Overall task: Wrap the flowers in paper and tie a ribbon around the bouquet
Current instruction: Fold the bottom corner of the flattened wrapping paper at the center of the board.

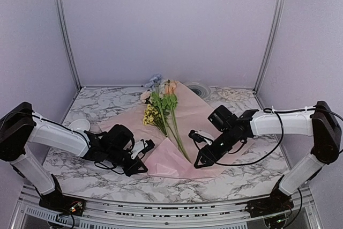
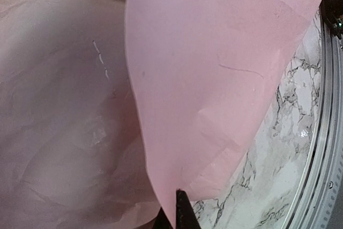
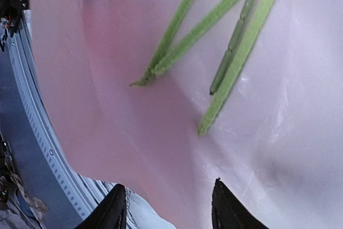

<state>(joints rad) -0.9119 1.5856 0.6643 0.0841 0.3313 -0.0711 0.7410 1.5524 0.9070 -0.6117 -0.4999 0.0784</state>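
Left gripper (image 2: 178, 213) is pinched shut on the near edge of the paper (image 1: 201, 113), with that flap lifted off the table (image 1: 241, 178). Right gripper (image 3: 169, 207) has its jaws apart over the paper near the stem ends, gripping nothing that I can see. Flowers (image 1: 163, 111) lie on the sheet mid-table, stems toward me, blooms away. Farther back there's a round plate (image 1: 198, 88) by the paper's far corner, and the ribbon (image 1: 231, 94) is bunched to its right.
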